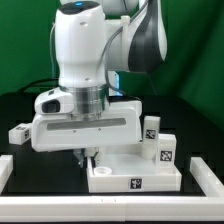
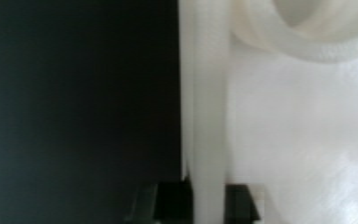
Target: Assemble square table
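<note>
Nearest the lens, a white rail (image 1: 60, 205) runs across the front of the black table (image 1: 25, 160). Reading from the exterior view's left, one short leg (image 1: 18, 132) lies on its side, well apart from everything else. Next comes the gripper (image 1: 86, 158), pointing straight down from the arm's broad white hand. Just to its right sits the tabletop (image 1: 135, 178), flat on the table with its recessed underside up and a tag on its front wall. Two more legs (image 1: 158, 142) stand upright at its right corners, one at each, and I cannot find a fourth.

The jaws are clenched on the tabletop's left wall. In the wrist view the dark finger pads (image 2: 158, 200) sit on either side of a thin white rim (image 2: 201, 100), with black table on one side of it and the pale recess on the other. A round socket (image 2: 318, 30) shows in the recess at the far end.

What matters for the coming move is that the whole slab lies to the exterior view's right of the jaws. The pinched rim runs lengthwise straight out from between the pads, so the grip is at one edge and not over the middle. Any drag or turn will probably swing the far side, where the two legs stand close. The grip on such a thin wall could slip.
</note>
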`<state>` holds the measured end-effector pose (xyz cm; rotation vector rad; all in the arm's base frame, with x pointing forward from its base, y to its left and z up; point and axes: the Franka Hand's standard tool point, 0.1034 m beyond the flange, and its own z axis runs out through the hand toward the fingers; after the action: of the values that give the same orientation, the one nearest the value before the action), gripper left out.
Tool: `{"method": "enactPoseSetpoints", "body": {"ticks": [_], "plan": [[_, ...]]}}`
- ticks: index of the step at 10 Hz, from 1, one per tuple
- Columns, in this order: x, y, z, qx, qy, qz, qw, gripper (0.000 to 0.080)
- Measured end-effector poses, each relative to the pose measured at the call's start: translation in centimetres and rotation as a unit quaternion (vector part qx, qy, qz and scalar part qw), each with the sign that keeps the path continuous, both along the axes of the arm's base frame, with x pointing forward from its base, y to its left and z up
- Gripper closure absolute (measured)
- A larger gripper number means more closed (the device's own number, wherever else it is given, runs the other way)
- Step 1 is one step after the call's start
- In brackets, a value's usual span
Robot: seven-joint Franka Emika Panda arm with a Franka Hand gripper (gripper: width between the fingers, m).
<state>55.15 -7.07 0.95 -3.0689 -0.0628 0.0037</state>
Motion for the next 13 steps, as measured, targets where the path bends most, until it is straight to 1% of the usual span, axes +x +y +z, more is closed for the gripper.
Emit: {"method": "enactPoseSetpoints", "body": {"ticks": [2,3,4,5,6,7,8,9,10,11,12,13], "plan": [[0.0,-0.2,0.0,-0.008,-0.002,0.082,0.997,0.0742],[0.0,-0.2,0.0,-0.008,-0.001,0.100,0.995,0.0742],[1.0,0.0,0.4,-0.010,0.007,0.169,0.986,0.0743],[2.8,0.7,0.7,-0.014,0.002,0.226,0.974,0.0743],[4.2,1.7,0.8,-0.014,-0.012,0.268,0.963,0.0743],[5.8,3.2,1.1,-0.026,-0.024,0.340,0.940,0.0743],[6.5,3.9,1.3,-0.044,-0.026,0.393,0.918,0.0743],[6.3,3.6,1.2,-0.045,-0.024,0.411,0.910,0.0743],[6.3,3.2,1.1,-0.048,-0.021,0.445,0.894,0.0743],[6.3,3.3,1.2,-0.052,-0.019,0.475,0.878,0.0743],[7.3,4.5,1.7,-0.062,-0.025,0.526,0.848,0.0743],[8.9,5.7,2.1,-0.066,-0.035,0.575,0.815,0.0743]]}}
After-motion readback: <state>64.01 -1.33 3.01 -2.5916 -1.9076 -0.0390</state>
